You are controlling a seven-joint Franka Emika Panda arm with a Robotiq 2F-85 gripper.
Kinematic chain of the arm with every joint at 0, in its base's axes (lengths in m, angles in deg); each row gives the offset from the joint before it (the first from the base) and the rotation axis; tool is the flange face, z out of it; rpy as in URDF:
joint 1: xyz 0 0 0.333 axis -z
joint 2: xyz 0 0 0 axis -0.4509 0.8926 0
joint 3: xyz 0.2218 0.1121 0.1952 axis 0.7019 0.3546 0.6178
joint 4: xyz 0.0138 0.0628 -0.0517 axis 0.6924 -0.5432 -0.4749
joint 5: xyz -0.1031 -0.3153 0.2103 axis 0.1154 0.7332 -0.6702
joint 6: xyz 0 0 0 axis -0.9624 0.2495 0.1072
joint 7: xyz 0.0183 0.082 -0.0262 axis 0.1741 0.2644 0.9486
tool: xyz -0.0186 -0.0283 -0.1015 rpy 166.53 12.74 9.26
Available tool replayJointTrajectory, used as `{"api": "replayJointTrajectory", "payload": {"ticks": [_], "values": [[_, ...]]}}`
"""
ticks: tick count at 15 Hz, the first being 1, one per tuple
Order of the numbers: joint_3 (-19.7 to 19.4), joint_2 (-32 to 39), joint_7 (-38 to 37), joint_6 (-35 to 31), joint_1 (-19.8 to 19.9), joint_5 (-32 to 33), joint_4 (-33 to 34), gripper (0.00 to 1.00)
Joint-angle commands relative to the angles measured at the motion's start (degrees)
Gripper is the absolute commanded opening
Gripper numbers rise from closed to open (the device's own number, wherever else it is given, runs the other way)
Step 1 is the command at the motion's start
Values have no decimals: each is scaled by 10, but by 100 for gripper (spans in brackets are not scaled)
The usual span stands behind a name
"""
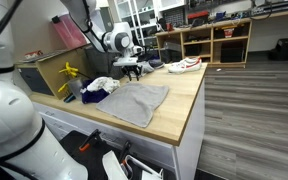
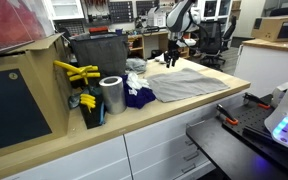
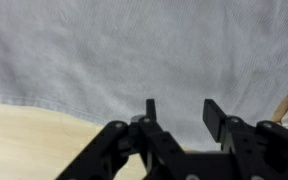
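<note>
Location: a laboratory workshop. Indicators are a wooden worktop (image 1: 184, 105) on white drawer cabinets (image 2: 174, 150), open shelves (image 1: 219, 42) stocked with equipment, and office chairs (image 2: 216, 42) at desks behind.

a light wooden table (image 1: 184, 100) on white drawers (image 2: 169, 150) fills the near side. grey plank floor (image 1: 254, 120) spreads to its right. a wooden shelf unit (image 1: 219, 42) with open cubbies stands at the far wall. in an exterior view, black office chairs (image 2: 212, 45) stand far back under even light.
</note>
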Motion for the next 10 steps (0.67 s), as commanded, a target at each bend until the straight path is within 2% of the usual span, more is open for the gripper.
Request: {"api": "replayJointTrajectory", "payload": {"ticks": [1, 3, 7, 10], "values": [[-10, -137, 29, 59, 15, -44, -115, 87], [-25, -201, 35, 104, 13, -63, -158, 99], [-76, -332, 36, 200, 6, -83, -234, 100], [-116, -435, 22, 274, 7, -64, -276, 100]]}}
